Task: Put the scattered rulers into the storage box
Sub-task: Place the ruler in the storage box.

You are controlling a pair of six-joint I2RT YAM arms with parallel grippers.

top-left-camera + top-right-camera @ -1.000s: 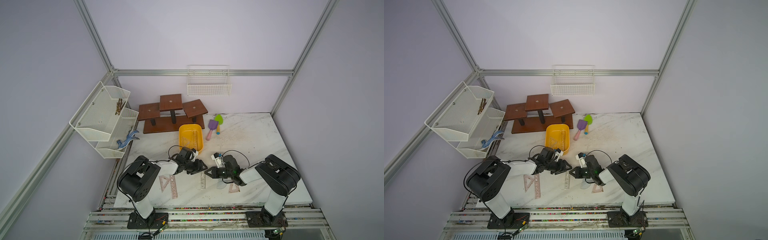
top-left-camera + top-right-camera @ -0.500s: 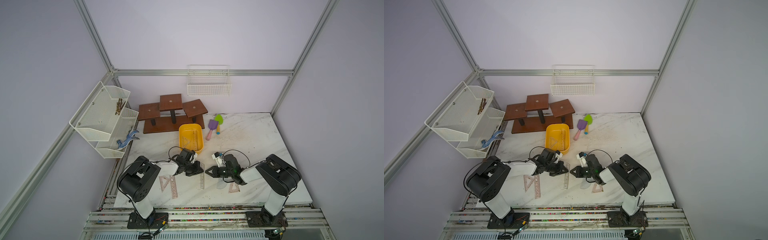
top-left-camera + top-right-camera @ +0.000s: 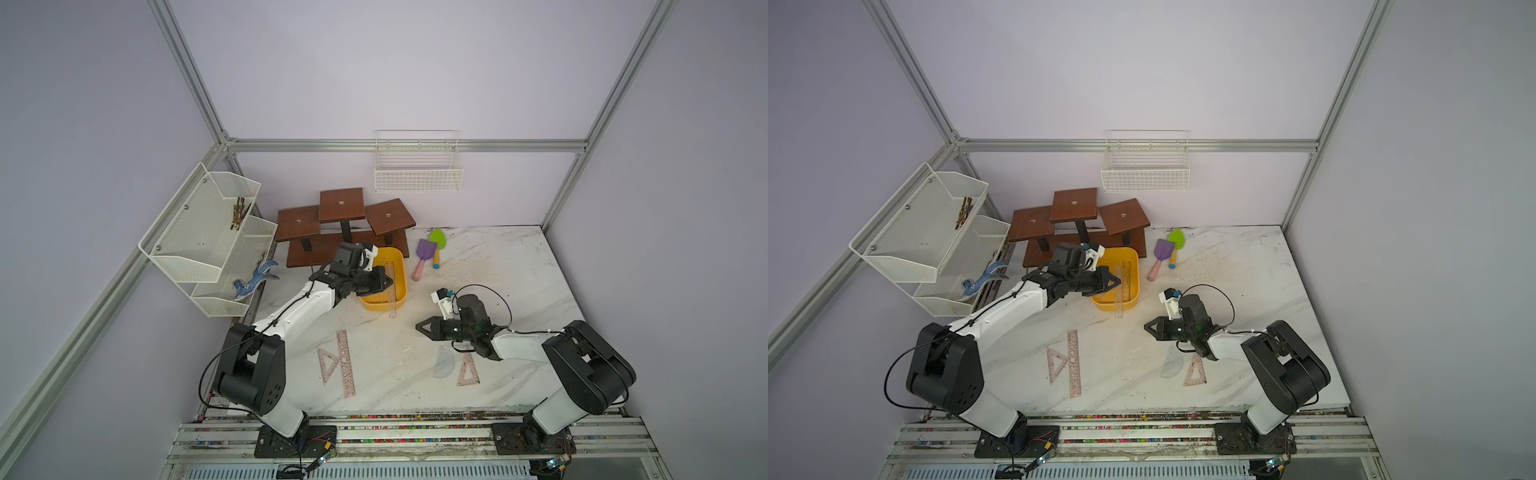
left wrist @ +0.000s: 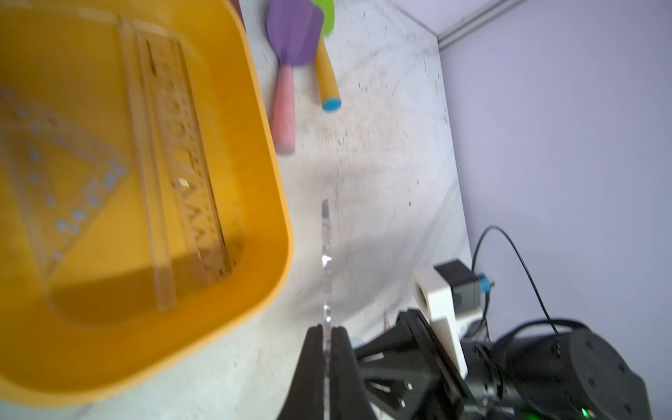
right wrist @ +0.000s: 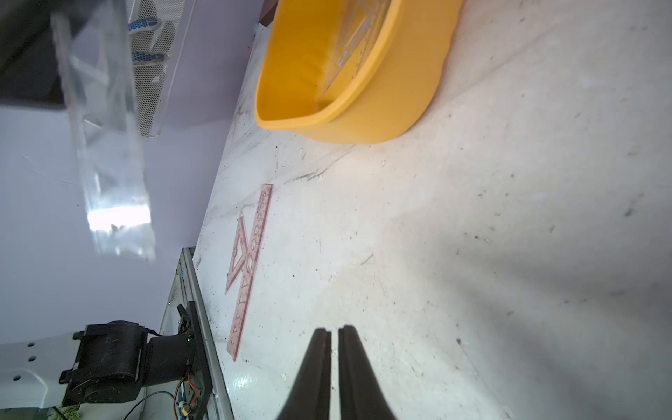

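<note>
My left gripper (image 3: 388, 282) (image 4: 327, 329) is shut on a clear straight ruler (image 3: 1119, 301) (image 4: 326, 254). It holds the ruler in the air over the near right corner of the yellow storage box (image 3: 374, 305) (image 4: 276, 182). A clear straight ruler (image 4: 174, 145) and a clear set square (image 4: 54, 174) lie inside the box. On the table lie a pink straight ruler (image 3: 345, 361), a pink set square (image 3: 328, 365), a clear protractor (image 3: 442, 361) and another pink set square (image 3: 468, 370). My right gripper (image 3: 419, 327) (image 5: 334, 329) hovers low, slightly open and holding nothing, right of the box.
Purple shovel (image 3: 426, 253) and green shovel (image 3: 437, 241) lie right of the box. A brown wooden stand (image 3: 340, 216) stands behind it. A white mesh rack (image 3: 208, 237) with a blue toy lizard (image 3: 253, 282) hangs at the left; a wire basket (image 3: 417, 174) is on the back wall.
My left gripper shut on the clear ruler that lay on the table between the arms, lifted it and carried it back over the box. The right gripper rose a little.
</note>
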